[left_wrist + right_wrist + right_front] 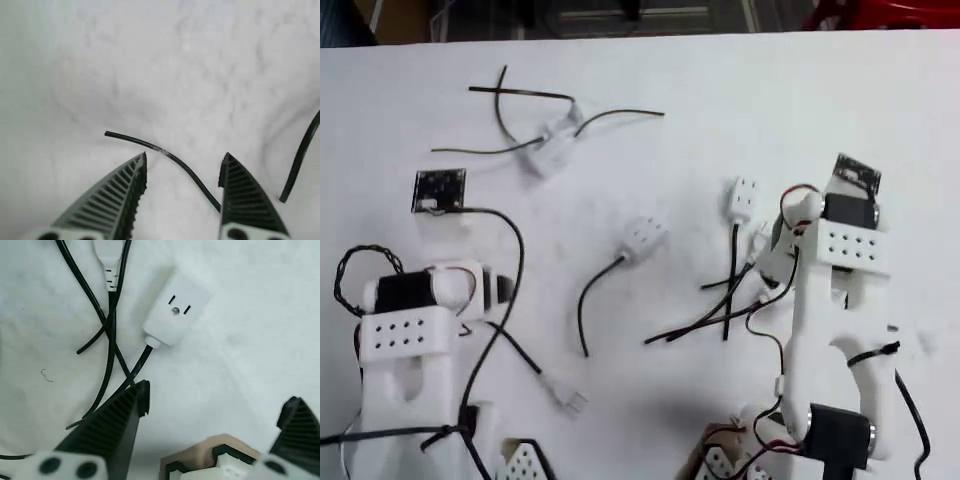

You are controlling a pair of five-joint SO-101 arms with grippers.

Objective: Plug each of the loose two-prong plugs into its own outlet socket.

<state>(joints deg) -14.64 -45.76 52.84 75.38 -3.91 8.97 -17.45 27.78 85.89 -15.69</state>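
The left end effector (pixel 185 156) hangs low over the white bench (pixel 720 80) with its ribbed fingers (pixel 125 195) spread wide and nothing between them. A thin black wire (pixel 165 152) lies on the bench under the gap and runs from beyond one fingertip back toward the other finger. A thicker black cord (pixel 300 160) lies off to the outer side of that second finger. The right end effector (pixel 220 392) is also spread wide and holds nothing. Just ahead of its fingertips, closer to one finger than the other, lies a white outlet socket (pixel 176 314) with its two slots facing up and its cord end pointing back toward the end effector. Farther out, beside the socket but not touching it, is a white plug (pixel 110 260) among crossing black cords (pixel 111 340); its prong end seems to face away from the end effector. Close in between the right fingers' roots sits a tan-edged block (pixel 200 460). Between the two arms, well apart from either end effector, lie a second socket (pixel 642 238) with a curling cord and a loose plug (pixel 570 402). Far out beyond the left end effector is a joined white pair (pixel 545 150) with wires splayed around it.
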